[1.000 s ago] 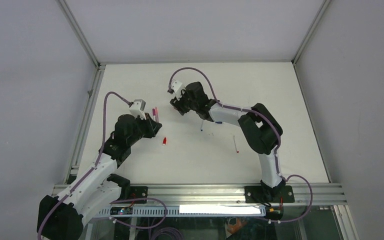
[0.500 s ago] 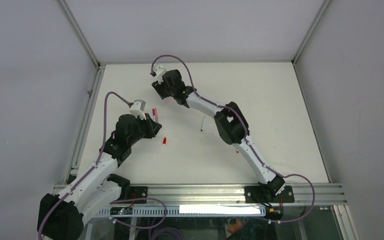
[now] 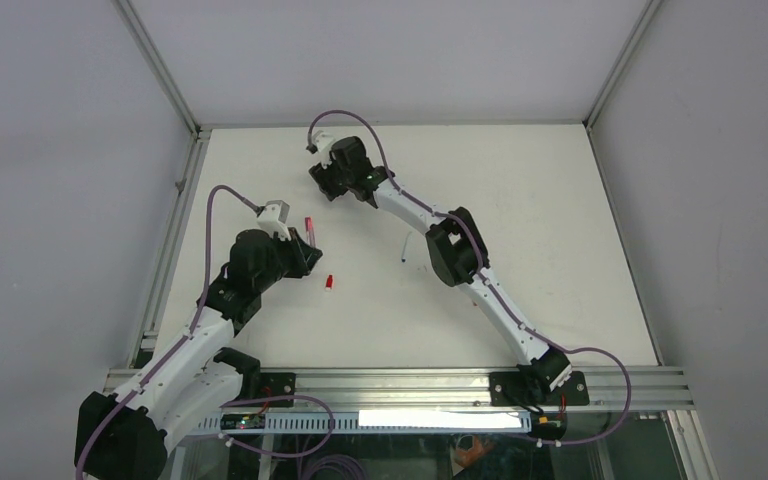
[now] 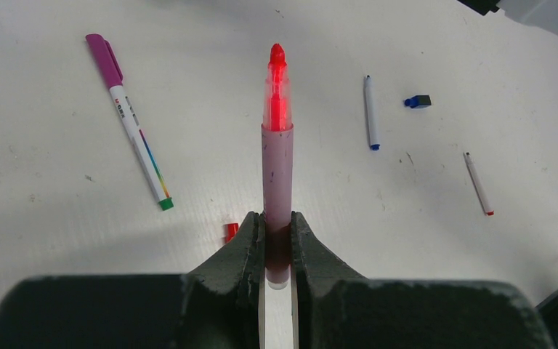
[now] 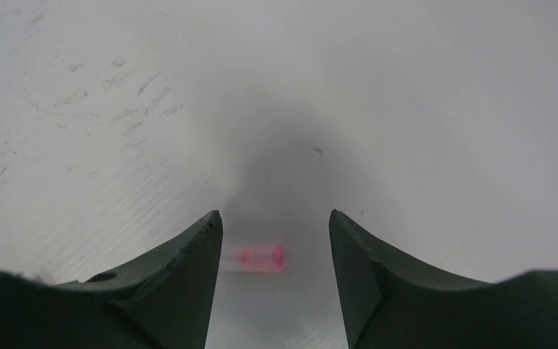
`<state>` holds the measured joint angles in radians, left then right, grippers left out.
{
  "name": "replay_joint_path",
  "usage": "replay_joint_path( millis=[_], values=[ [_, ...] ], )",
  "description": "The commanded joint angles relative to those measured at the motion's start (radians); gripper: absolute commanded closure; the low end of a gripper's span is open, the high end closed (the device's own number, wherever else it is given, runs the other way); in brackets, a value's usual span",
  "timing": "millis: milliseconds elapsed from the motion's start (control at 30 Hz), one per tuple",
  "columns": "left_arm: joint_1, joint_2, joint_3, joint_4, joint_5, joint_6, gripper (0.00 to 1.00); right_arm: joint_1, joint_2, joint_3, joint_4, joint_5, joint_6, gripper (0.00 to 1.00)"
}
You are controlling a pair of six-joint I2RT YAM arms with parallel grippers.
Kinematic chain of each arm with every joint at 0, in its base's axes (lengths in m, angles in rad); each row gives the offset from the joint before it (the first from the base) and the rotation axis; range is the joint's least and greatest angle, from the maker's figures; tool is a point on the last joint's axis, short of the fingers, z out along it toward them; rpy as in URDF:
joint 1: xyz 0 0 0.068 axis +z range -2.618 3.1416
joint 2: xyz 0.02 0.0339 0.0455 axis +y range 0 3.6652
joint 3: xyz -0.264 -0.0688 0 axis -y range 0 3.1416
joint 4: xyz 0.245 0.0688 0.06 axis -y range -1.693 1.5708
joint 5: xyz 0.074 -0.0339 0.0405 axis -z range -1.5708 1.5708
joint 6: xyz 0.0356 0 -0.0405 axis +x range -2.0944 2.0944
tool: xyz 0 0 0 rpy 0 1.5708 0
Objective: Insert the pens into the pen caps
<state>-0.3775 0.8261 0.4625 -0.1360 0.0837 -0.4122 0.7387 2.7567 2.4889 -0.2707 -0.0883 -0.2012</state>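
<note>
Cap pickup is the step in hand, judging from how things lie. The right tool (image 5: pixel 275 215) hangs low over the far left part of the table (image 5: pixel 421 102), its jaws about half open and holding nothing. A pale pink cap (image 5: pixel 257 257) lies flat on the table between the fingers, closer to the one on the left of the wrist view.

The left tool (image 4: pixel 277 218) is clamped tight on the rear end of the pale pink pen (image 4: pixel 277 156), whose red tip points away from the wrist, clear of the table.

To do it well, the right tool should first shift sideways until the cap sits midway between the fingers. The cap seems to lie with its length along the closing line, so a squeeze would press it end to end. A quarter turn of the wrist would put the pads on its sides and leave its mouth free. The cap is blurred, so I cannot tell which end is open; that needs settling before the lift. Come straight down, close gently so the cap does not shoot out, then lift.

The red cap (image 4: pixel 231 231), blue cap (image 4: pixel 418 102) and the other pens can wait.
</note>
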Motion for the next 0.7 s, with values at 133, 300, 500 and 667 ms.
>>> replay_joint_path(
  millis=[133, 300, 500, 667],
  values=[
    [0.011, 0.002, -0.008, 0.016, 0.002, -0.008, 1.0, -0.01, 0.023, 0.059, -0.031, -0.065, 0.016, 0.41],
    [0.011, 0.014, -0.005, 0.019, 0.005, -0.01, 1.0, -0.012, 0.011, 0.046, -0.05, -0.065, -0.003, 0.41],
    [0.011, 0.027, 0.001, 0.024, 0.009, -0.014, 1.0, -0.017, -0.058, -0.056, -0.05, -0.04, -0.017, 0.43],
    [0.011, 0.028, 0.004, 0.026, 0.016, -0.019, 1.0, -0.029, -0.135, -0.179, -0.044, -0.003, -0.015, 0.45]
  ],
)
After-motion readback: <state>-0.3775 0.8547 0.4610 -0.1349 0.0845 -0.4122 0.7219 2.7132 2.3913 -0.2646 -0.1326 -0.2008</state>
